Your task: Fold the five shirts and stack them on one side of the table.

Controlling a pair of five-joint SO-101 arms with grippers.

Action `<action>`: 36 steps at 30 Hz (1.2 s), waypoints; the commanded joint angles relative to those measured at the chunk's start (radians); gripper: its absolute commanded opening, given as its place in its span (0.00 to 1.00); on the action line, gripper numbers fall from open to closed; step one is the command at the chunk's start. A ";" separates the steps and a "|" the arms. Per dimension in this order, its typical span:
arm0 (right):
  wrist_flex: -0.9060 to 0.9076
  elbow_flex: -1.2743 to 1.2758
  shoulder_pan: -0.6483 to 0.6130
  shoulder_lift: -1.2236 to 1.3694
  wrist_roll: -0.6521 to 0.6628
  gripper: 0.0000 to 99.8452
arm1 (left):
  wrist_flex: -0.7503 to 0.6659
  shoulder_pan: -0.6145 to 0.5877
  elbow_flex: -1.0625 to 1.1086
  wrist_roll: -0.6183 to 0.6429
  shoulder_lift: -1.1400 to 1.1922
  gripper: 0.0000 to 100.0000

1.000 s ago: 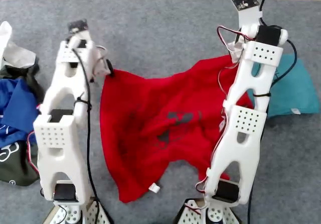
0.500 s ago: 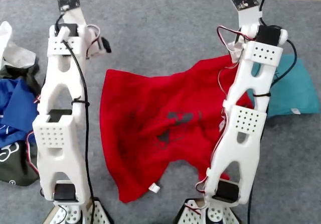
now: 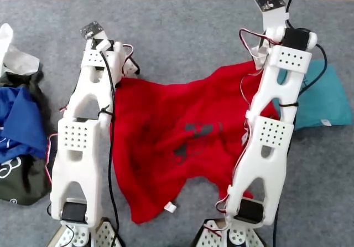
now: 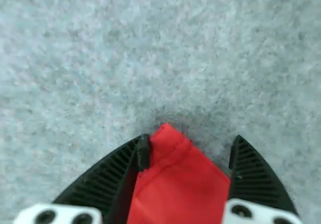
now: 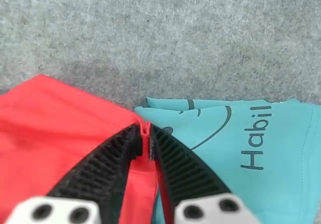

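A red shirt [image 3: 177,136] lies spread and creased in the middle of the grey table. My left gripper [image 3: 131,70] is at its far left corner. In the left wrist view that red corner [image 4: 175,184] lies between the open black fingers [image 4: 118,174] of the left gripper [image 4: 189,141], low over the table. The right gripper [image 5: 149,133] is shut on a fold of the red shirt's [image 5: 60,118] far right edge, right beside a folded teal shirt [image 5: 235,138]. The right arm [image 3: 276,92] stretches over the shirt's right side.
The teal shirt [image 3: 326,100] sits at the right edge of the table. A heap of unfolded clothes lies at the left edge: a blue shirt [image 3: 19,119], a dark one [image 3: 16,183], and a white-grey one [image 3: 16,61]. Bare grey table [image 3: 182,31] stretches beyond the red shirt.
The left arm swung up and away from the shirt's corner, then came back right and down, its open gripper now straddling that corner. The right arm and red shirt stayed put.
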 commanded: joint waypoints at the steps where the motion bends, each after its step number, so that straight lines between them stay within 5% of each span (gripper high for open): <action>1: 0.003 -0.002 -0.015 -0.005 0.003 0.01 | 0.008 0.002 -0.053 0.014 0.023 0.27; 11: 0.003 -0.002 -0.015 -0.005 0.003 0.01 | 0.126 -0.007 -0.205 0.008 0.032 0.09; 27: 0.003 -0.012 -0.035 -0.012 -0.006 0.01 | 0.244 -0.038 -0.389 0.006 0.023 0.03; 36: 0.002 -0.076 -0.107 -0.177 -0.150 0.01 | 0.411 -0.058 -0.858 -0.287 -0.066 0.03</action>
